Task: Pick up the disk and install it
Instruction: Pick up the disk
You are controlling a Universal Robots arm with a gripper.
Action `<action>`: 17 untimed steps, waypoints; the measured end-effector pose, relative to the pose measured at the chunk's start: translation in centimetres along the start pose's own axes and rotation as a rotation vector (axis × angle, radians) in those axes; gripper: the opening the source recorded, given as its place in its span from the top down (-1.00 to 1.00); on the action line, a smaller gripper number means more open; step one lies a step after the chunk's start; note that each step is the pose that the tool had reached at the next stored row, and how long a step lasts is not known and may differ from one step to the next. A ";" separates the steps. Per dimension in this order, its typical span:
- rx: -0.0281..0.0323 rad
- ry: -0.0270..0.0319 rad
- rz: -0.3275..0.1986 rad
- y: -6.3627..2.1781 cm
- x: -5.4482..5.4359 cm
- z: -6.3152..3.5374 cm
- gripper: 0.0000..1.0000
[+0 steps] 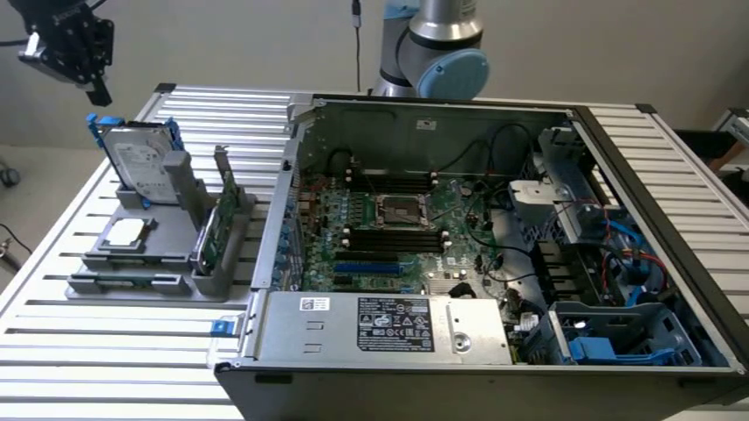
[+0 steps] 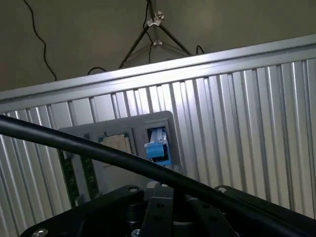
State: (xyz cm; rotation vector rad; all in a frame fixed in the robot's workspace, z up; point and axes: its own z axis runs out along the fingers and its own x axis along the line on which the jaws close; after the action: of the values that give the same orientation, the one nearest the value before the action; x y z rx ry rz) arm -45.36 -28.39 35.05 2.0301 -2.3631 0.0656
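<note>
The disk (image 1: 139, 162) stands on edge in a grey holder (image 1: 175, 254) at the exterior view's left. It is silver-grey with a white label and blue rails. My gripper (image 1: 98, 91) hangs in the air above it and a little toward the exterior view's left, well apart from it, shut with nothing held. In the wrist view the disk's blue end tab (image 2: 157, 144) shows in the holder (image 2: 163, 121), beyond my closed gripper (image 2: 159, 210).
An open computer case (image 1: 655, 175) with its motherboard (image 1: 398, 228) lies at the exterior view's right of the holder. A square processor chip (image 1: 126, 231) and a green circuit card (image 1: 217, 219) share the holder. A black cable (image 2: 98, 150) crosses the wrist view. The slatted metal table (image 1: 105, 351) carries everything.
</note>
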 end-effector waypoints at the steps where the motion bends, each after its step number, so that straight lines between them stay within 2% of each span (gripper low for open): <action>1: 0.0010 0.0002 -0.019 0.00 0.0 0.03 0.79; 9: 0.0077 0.0001 -0.160 0.01 0.0 0.33 0.79; 13: 0.0082 0.0002 -0.162 0.00 0.0 0.36 0.79; 14: 0.0082 0.0002 -0.162 0.01 0.0 0.36 0.65; 15: 0.0082 0.0002 -0.162 0.01 0.0 0.36 0.65; 16: 0.0084 0.0001 -0.162 0.00 0.0 0.37 0.53; 17: 0.0086 0.0001 -0.162 -0.02 0.0 0.38 0.53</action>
State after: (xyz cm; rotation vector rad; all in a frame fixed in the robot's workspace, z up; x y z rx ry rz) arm -45.34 -28.38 34.67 2.2159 -2.1928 0.0724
